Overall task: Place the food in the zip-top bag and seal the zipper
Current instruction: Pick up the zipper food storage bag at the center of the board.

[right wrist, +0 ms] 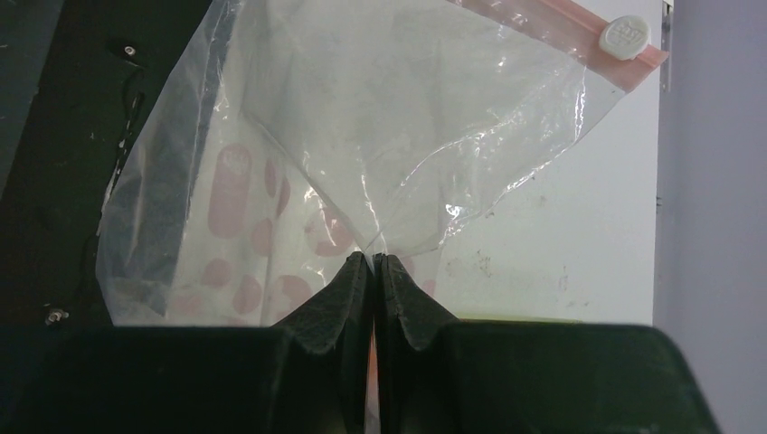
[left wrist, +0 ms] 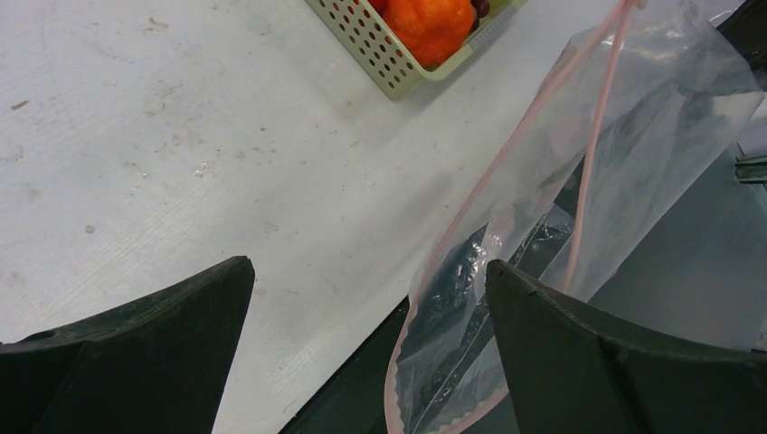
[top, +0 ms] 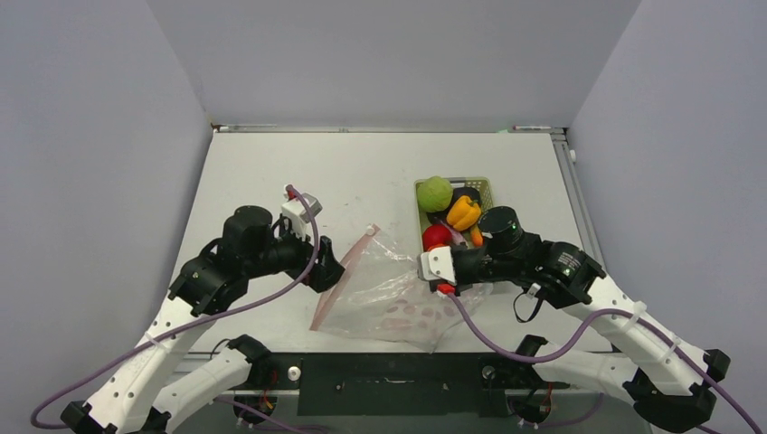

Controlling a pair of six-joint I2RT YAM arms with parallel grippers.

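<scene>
The right gripper (right wrist: pixel 373 264) filled the bottom of its wrist view. Its two dark fingers (right wrist: pixel 326 312) were pressed together, and a fold of the zip-top bag (right wrist: pixel 362 108) was pinched between their tips. From that pinch the clear film fanned up across the frame, with pink dots printed on its lower left part. The zipper (right wrist: pixel 552 20) ran along the top right edge and carried a small white slider (right wrist: pixel 624 34).

In the left wrist view, the left gripper (left wrist: pixel 369 267) had its fingers (left wrist: pixel 154 348) spread wide at the two lower corners. It held nothing. The bag's mouth edge ran from the upper right down between them. It passed close to the right-hand finger, but contact could not be judged. The two pink strips stood apart, so the mouth was partly open.

From above, the left arm rose from the lower left, bent at the elbow, and pointed its wrist rightward at the bag's mouth. The right arm came in from the lower right with its forearm pointing left, and its wrist hung over the near end of the mesh basket (top: pixel 485 186). The bag lay at the front edge of the white table (top: pixel 362 172), between the two grippers. The food sat in the basket, right of centre: a green cabbage (top: pixel 435 193), a yellow pepper (top: pixel 464 213) and a red tomato (top: pixel 437 237). An orange (left wrist: pixel 432 25) showed at the top of the left wrist view.
</scene>
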